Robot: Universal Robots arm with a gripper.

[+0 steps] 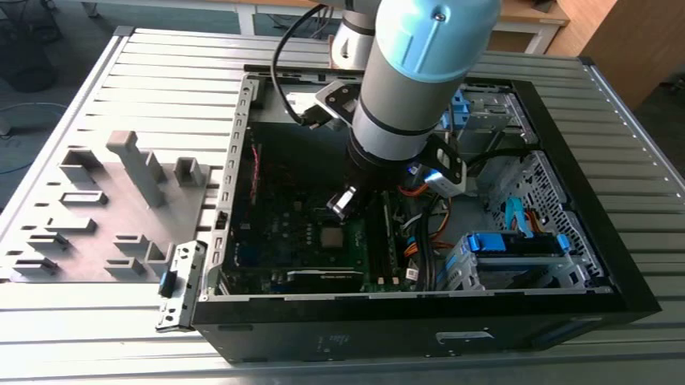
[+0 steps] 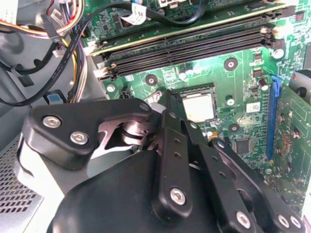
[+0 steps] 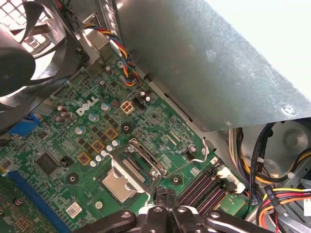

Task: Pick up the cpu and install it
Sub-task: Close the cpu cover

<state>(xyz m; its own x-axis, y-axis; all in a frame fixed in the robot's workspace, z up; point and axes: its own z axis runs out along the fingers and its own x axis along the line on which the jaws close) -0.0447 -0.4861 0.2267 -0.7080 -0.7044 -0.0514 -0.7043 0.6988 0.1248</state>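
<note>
The cpu [image 1: 334, 237] is a small silvery square lying flat in the socket on the green motherboard [image 1: 289, 233], inside the open computer case [image 1: 599, 265]. It also shows in both wrist views [image 2: 199, 107] [image 3: 118, 185]. The socket's metal frame [image 3: 141, 158] stands tilted up beside it, with its wire lever [image 3: 197, 155] swung out. My gripper [image 1: 342, 208] hangs just above the board, close beside the cpu and apart from it. Its black fingers [image 2: 172, 99] [image 3: 165, 195] are shut with nothing between them.
Black memory slots [image 2: 194, 46] run along one side of the socket. Bundled cables [image 2: 63, 43] and a blue drive bay [image 1: 514, 245] lie at the exterior view's right. A fan [image 3: 29, 48] and the grey case wall [image 3: 204, 63] stand close. A grey parts fixture [image 1: 107, 208] sits outside the case, left.
</note>
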